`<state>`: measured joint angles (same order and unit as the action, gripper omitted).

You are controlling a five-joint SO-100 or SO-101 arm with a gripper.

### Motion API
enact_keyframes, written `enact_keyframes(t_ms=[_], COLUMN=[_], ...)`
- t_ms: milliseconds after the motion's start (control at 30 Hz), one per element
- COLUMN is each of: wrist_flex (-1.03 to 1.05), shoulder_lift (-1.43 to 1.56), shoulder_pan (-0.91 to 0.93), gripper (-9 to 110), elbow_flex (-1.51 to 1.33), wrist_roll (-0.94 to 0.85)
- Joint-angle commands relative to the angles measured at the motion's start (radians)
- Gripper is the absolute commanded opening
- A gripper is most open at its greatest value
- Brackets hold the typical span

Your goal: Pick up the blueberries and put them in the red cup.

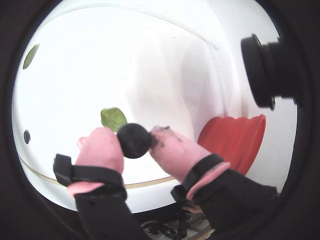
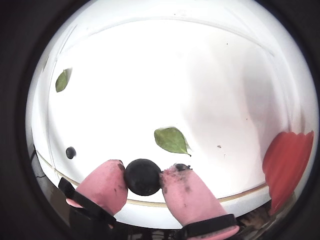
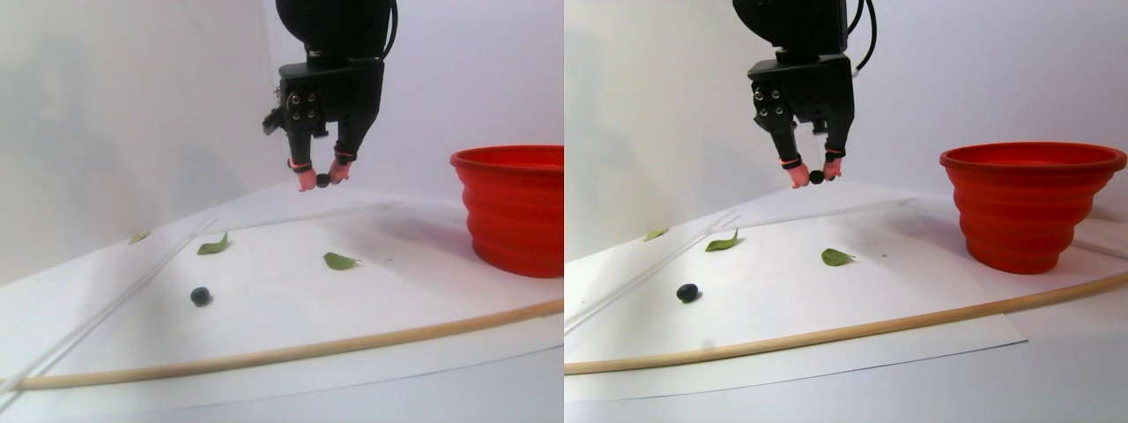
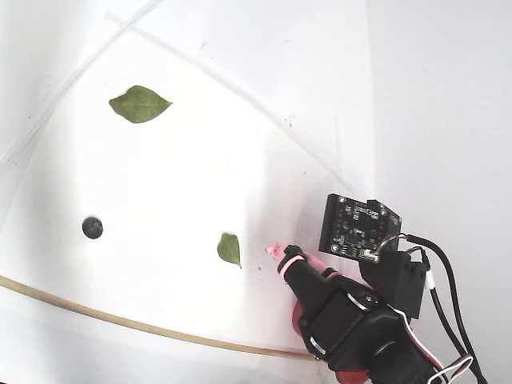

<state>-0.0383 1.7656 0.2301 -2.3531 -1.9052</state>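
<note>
My gripper (image 2: 143,176) is shut on one blueberry (image 1: 134,140), pinched between its pink fingertips (image 2: 107,182). In the stereo pair view the gripper (image 3: 322,181) hangs well above the white sheet, left of the red cup (image 3: 515,207) and about level with its rim. A second blueberry (image 3: 201,296) lies loose on the sheet, far to the left in both wrist views (image 2: 71,152). The red cup (image 1: 235,137) shows at the right edge of both wrist views, its inside hidden.
Green leaves lie flat on the sheet: one (image 2: 171,140) just beyond the fingertips, others (image 3: 213,245) further left. A thin curved wooden strip (image 3: 264,357) runs along the sheet's near edge. A black camera body (image 1: 265,70) juts in at a wrist view's upper right.
</note>
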Motion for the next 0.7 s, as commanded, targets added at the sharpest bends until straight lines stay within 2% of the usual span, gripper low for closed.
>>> enact_keyframes(t_ms=[0, 667], wrist_flex=[0.031, 0.218], shoulder_lift=[0.156, 0.350], shoulder_pan=[0.028, 0.178], gripper=[12, 12], elbow_flex=[-0.009, -0.031], wrist_roll=[-0.005, 0.008])
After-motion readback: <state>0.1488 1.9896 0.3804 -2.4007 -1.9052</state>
